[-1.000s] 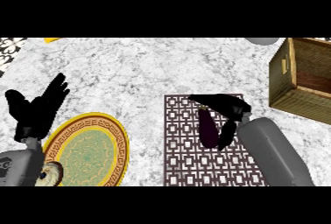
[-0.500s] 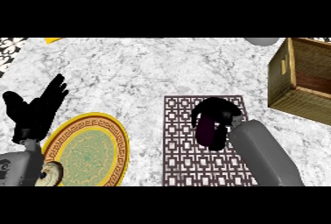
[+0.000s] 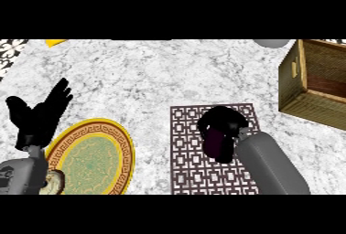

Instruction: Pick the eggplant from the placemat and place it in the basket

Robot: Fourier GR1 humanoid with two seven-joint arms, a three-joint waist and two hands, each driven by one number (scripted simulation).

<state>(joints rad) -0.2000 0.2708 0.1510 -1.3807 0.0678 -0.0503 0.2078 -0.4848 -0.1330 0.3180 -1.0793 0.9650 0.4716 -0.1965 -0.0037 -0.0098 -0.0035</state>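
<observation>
Purple eggplant [image 3: 218, 146] sits on the placemat [image 3: 191, 176], right hand [image 3: 223, 119] curled round it. Grasping, seemingly; next comes lifting toward the basket [image 3: 317, 87].

Worktop [image 3: 148, 77]: pale marble, carrying everything below.
Placemat [image 3: 192, 178]: brown lattice, near the worktop's front edge, right of centre.
Eggplant [image 3: 216, 145]: dark purple, lying lengthwise on the placemat.
Right hand [image 3: 223, 119]: fingers curled over the eggplant's far end.
Basket [image 3: 314, 107]: wooden, at the right edge, well apart from the placemat.
Plate [image 3: 88, 157]: yellow-rimmed, green centre, left of the placemat.
Left hand [image 3: 37, 119]: resting with straight fingers up, by the left edge.
</observation>
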